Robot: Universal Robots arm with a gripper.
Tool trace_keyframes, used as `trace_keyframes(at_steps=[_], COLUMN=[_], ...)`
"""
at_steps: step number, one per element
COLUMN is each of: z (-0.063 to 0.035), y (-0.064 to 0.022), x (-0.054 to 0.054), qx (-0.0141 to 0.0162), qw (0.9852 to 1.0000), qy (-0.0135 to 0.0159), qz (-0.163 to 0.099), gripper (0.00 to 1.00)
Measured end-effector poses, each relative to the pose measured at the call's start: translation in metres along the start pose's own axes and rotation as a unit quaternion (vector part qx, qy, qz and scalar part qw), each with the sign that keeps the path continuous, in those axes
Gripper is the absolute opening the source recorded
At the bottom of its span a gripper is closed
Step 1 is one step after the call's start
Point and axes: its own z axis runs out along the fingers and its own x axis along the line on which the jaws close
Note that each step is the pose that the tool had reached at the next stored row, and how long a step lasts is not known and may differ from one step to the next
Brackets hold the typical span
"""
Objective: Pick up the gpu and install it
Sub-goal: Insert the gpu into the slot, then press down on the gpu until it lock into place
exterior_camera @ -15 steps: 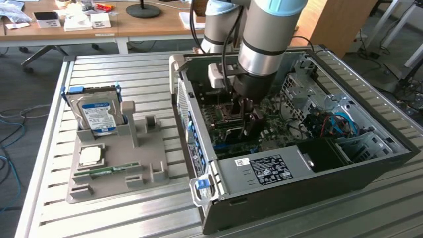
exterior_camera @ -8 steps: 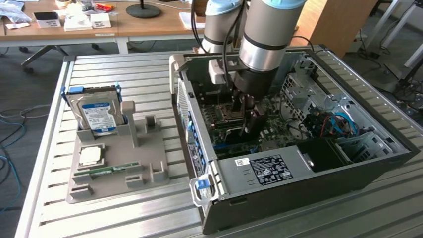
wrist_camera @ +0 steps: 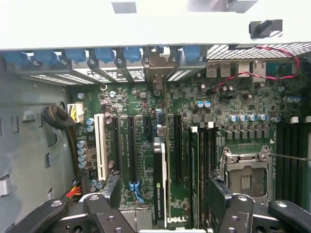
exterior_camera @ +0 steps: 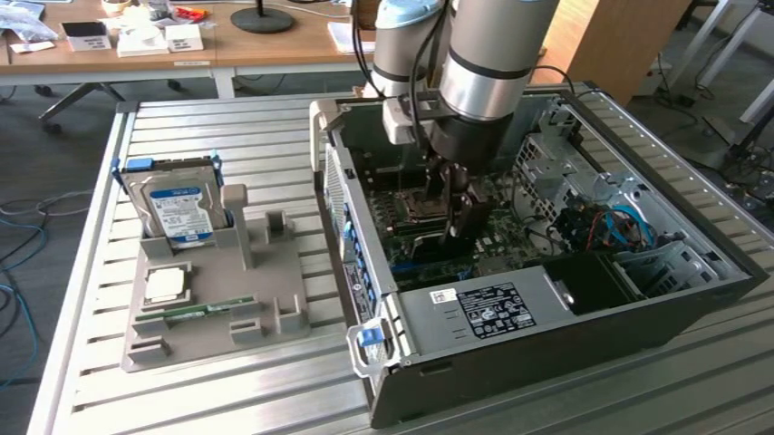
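Black fingers [wrist_camera: 114,188] of the gripper [wrist_camera: 165,187] are sitting closest to the wrist camera, spread wide, nothing clamped between them. The gpu [wrist_camera: 159,179] is standing on edge between the two fingers, apart from both, its lower edge sitting in a slot on the green motherboard [wrist_camera: 146,104]. Its metal end is pointing toward the row of blue slot clips [wrist_camera: 104,54] at the case's rear wall. A white expansion slot [wrist_camera: 101,145] and two black ones are lying beside the card on one side; the empty CPU socket [wrist_camera: 245,177] is lying on the other side, past more upright cards.

In the exterior view the arm [exterior_camera: 496,54] is reaching down into the open computer case [exterior_camera: 545,308], with the gripper [exterior_camera: 459,213] hanging just over the motherboard. The power supply [exterior_camera: 484,308] with its black label is sitting at the near end of the case.

On the exterior view's left, well apart from the case, a gray parts holder [exterior_camera: 230,299] is resting on the slatted metal table [exterior_camera: 217,399]. The hard drive [exterior_camera: 179,207] is standing upright in it, a CPU chip [exterior_camera: 166,285] lying flat below it, a green memory stick [exterior_camera: 194,313] lying beside that.
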Motion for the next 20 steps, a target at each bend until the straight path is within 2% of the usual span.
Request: trace_keyframes(at_steps=[14, 20], z=[-0.0256, -0.0263], y=[-0.0003, -0.0003], x=[-0.001, -0.001], qx=[0.0, 0.0], qw=[1.0, 1.0], qy=[0.0, 0.0], qz=[0.0, 0.0], gripper=[0.8, 0.8])
